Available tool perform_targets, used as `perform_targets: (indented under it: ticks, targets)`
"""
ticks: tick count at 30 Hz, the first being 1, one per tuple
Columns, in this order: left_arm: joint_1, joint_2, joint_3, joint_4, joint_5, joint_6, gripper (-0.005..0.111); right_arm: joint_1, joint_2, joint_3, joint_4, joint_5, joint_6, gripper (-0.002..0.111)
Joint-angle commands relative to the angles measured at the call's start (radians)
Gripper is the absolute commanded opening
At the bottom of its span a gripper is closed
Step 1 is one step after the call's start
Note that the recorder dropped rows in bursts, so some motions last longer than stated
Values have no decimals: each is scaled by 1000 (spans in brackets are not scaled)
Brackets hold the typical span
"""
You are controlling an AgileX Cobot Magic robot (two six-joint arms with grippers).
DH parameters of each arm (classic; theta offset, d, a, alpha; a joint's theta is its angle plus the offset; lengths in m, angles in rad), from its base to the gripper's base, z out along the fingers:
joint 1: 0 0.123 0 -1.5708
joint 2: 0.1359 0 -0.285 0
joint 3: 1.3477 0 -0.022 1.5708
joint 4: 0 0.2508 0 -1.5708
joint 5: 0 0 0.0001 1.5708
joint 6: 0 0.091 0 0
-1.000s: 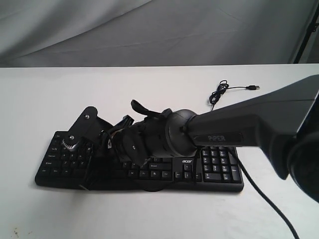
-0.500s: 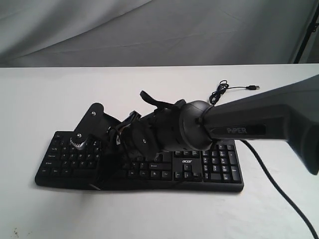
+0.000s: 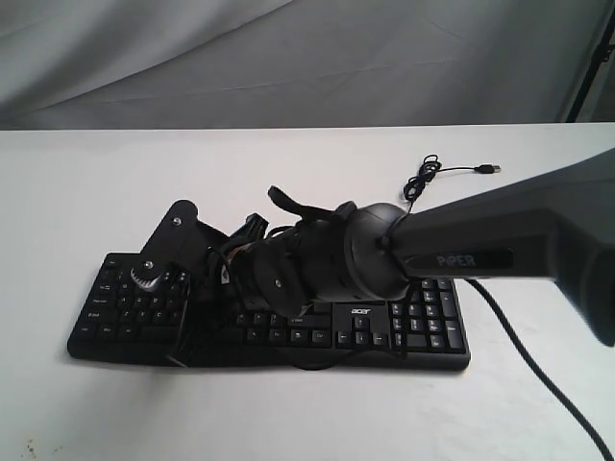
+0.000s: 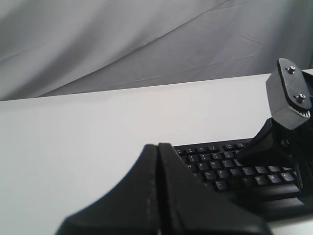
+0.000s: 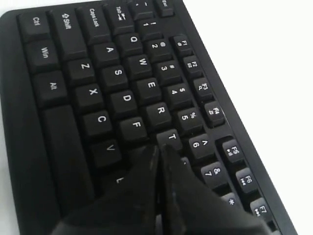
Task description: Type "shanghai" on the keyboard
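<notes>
The keyboard (image 3: 413,331) lies flat on the white table (image 3: 86,182), long axis running side to side. The right gripper (image 5: 159,154), fingers pinched into one point, hangs over the letter rows just past F and T, about where G and H should be. The left gripper (image 4: 157,152), likewise pinched closed, sits off the keyboard over the table, so the right arm looks far nearer for the next key.

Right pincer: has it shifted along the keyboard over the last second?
Hardly. The right pincer stayed nearly in place: in the exterior view its fingers were left of the acer logo and still are.
</notes>
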Motion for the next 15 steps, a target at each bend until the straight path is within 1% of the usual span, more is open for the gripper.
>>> perform_targets:
  ticks: [1, 15]
  targets:
    - [-4, -3, 4, 1, -5, -3, 0, -3, -12, 2, 0, -27, 1, 0]
    - [-4, -3, 4, 1, -5, -3, 0, -15, -12, 2, 19, -24, 1, 0]
